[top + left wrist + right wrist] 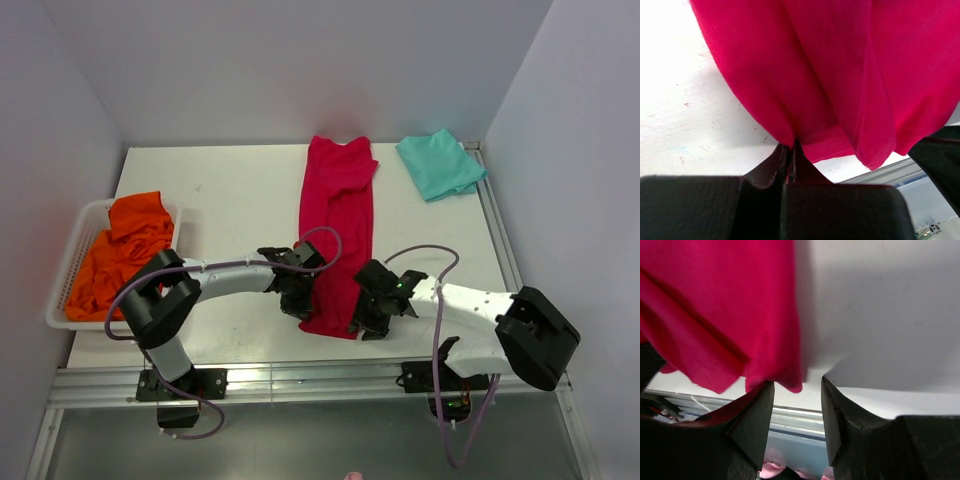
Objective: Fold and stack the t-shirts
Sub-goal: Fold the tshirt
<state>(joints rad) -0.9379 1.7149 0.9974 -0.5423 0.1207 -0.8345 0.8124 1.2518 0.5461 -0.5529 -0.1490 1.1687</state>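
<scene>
While left fingers (782,162) pinch crimson t-shirt (338,215) hem, right fingers (757,410) spread beside; shirt runs near-to-far, collar far.

Right claw (797,381) spread apart, crimson shirt (715,305) hem at one fingertip, white table (880,315)

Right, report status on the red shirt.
Left gripper shut on red shirt, near hem. Right gripper open beside hem, not gripping. Nothing in the way.
</scene>
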